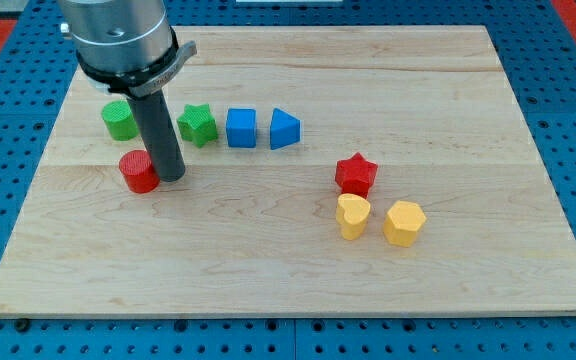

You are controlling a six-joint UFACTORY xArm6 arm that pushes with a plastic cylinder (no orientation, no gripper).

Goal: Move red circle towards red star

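Observation:
The red circle (139, 171) lies on the wooden board (288, 260) at the view's left. The red star (355, 174) sits to the right of centre, far from the circle. My tip (171, 177) rests on the board just to the right of the red circle, touching or almost touching its right side. The dark rod rises from there to the grey arm at the view's top left.
A green circle (119, 120), a green star (197, 125), a blue cube (241, 128) and a blue triangular block (284, 129) form a row above the tip. A yellow heart (352, 216) and a yellow hexagon (404, 222) sit just below the red star.

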